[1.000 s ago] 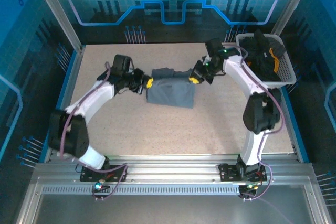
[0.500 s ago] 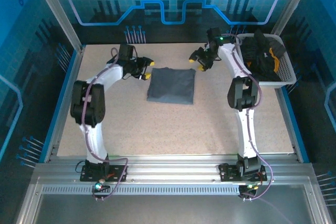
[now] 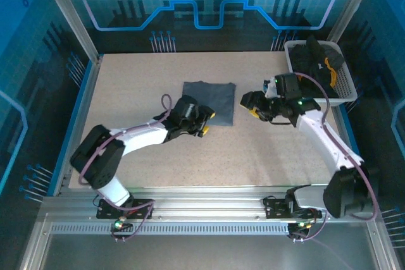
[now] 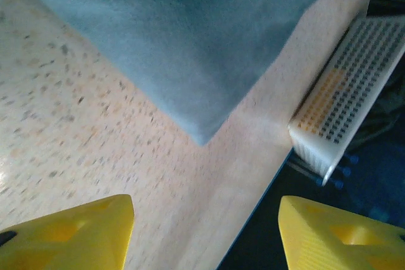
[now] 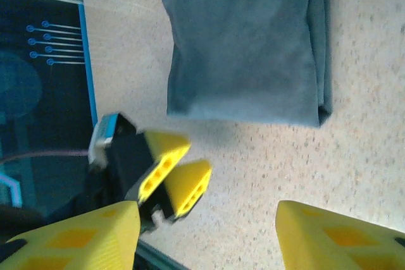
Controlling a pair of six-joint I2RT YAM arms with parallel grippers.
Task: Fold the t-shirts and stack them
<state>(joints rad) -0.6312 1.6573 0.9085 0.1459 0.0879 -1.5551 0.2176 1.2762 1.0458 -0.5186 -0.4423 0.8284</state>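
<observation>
Fold 1 looks complete: the grey t-shirt (image 3: 210,98) lies folded flat on the table (image 3: 253,156). Your left gripper (image 3: 207,124) is at its near edge and your right gripper hovers off to its right, fingers spread, holding nothing. Next (my judgement): grip the grey t-shirt's near edge with your left gripper.

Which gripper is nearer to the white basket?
Right. The right gripper hovers between the basket and the grey t-shirt; the left gripper is at the shirt's near edge, farther away.
</observation>
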